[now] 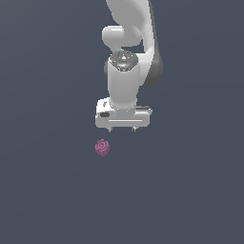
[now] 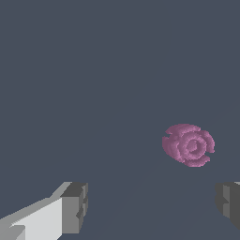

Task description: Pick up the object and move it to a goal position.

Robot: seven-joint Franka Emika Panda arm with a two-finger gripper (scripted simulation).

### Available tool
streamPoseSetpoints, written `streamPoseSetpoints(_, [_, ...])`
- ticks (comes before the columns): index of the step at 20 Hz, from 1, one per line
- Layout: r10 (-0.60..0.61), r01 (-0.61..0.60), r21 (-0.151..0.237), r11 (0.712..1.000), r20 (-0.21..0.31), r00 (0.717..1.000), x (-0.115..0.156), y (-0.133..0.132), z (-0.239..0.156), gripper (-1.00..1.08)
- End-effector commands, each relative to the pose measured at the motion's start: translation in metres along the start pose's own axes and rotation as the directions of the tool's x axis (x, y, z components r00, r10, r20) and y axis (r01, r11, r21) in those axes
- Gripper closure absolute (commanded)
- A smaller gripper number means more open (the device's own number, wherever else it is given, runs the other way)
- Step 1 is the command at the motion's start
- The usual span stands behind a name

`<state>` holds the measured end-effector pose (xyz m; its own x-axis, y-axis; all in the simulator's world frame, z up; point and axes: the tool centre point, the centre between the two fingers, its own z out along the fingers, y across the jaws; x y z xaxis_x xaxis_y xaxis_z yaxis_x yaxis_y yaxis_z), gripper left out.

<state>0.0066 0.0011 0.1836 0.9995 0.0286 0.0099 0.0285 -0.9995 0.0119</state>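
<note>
Magenta ball sits just off the exterior view's left of your gripper, so keep its 2 fingers spread and centre before descending.

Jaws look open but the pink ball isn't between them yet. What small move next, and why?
Probably shift the white gripper sideways toward the exterior view's left, then descend. The small magenta-pink bumpy ball lies apart from it on the dark floor, offset to that side; in the wrist view the ball sits nearer one finger than centred between the open jaws.
</note>
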Motion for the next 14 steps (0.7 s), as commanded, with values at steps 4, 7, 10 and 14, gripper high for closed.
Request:
streamPoseSetpoints(4, [0.08,-0.081,0.005,0.997,0.004,0.997,0.003,0.017,0.016,-0.92])
streamPoseSetpoints(7, [0.157,-0.157,0.009,0.988,0.006,0.988,0.005,0.032,0.032,-0.92])
streamPoseSetpoints(10, [0.253,-0.254,0.011,0.967,0.01,0.967,0.006,0.053,0.052,-0.92])
streamPoseSetpoints(14, [0.361,-0.361,0.01,0.932,0.013,0.932,0.006,0.077,0.075,-0.92])
